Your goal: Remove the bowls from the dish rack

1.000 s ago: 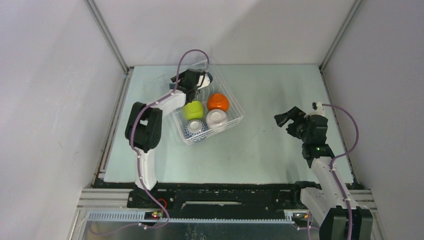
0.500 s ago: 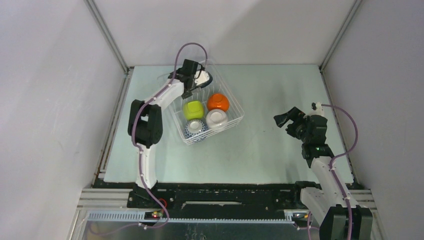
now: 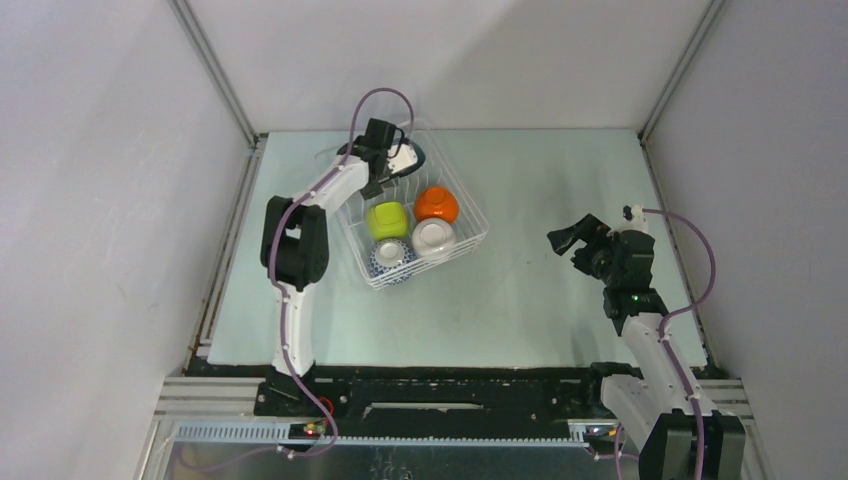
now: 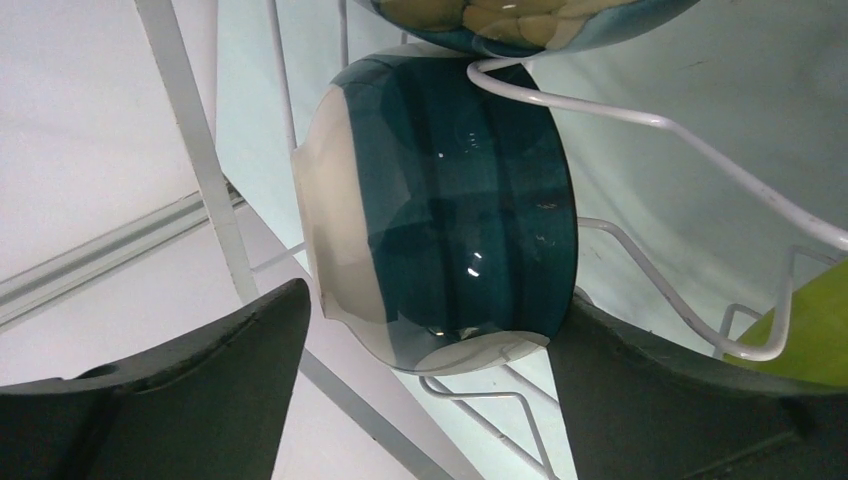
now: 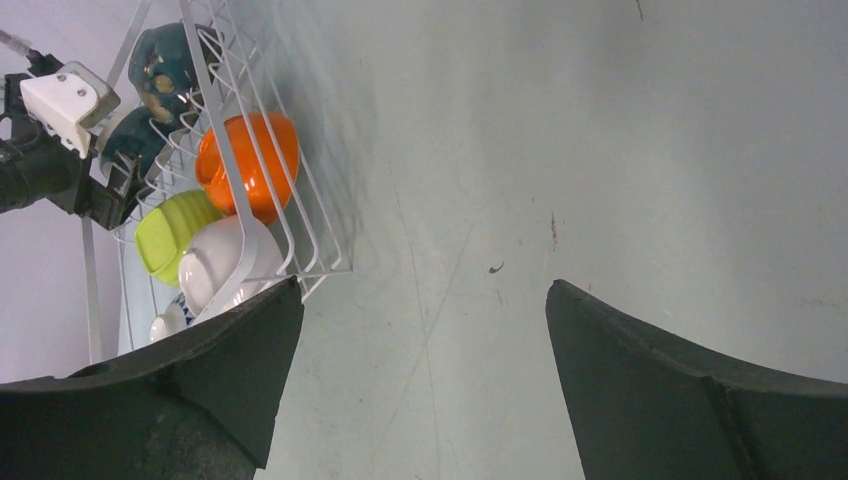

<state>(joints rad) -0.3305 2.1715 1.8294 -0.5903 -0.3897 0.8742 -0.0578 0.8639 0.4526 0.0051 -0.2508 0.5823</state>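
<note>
Teal bowl [image 4: 440, 200] between spread left pincer [image 4: 430, 335] tips, dish rack [image 4: 640, 118] wires close.

L arm [image 3: 295, 243] only. L claw [image 3: 388, 168] has turned a bit in place over the far-left corner of the dish rack [image 3: 462, 197]. A sec ago it sat at the same spot in the top view, up by the rack's back rim. Most of that turn came in the first half sec, v. little since. Forearm reaches out about as far as before, elbow nudged right. Lime bowl's left side, prev. crowded by the forearm, now shows clear of it. Claw jaws spread wider vs a sec ago; they stand either side of the teal-and-white bowl [image 4: 450, 200].
</note>
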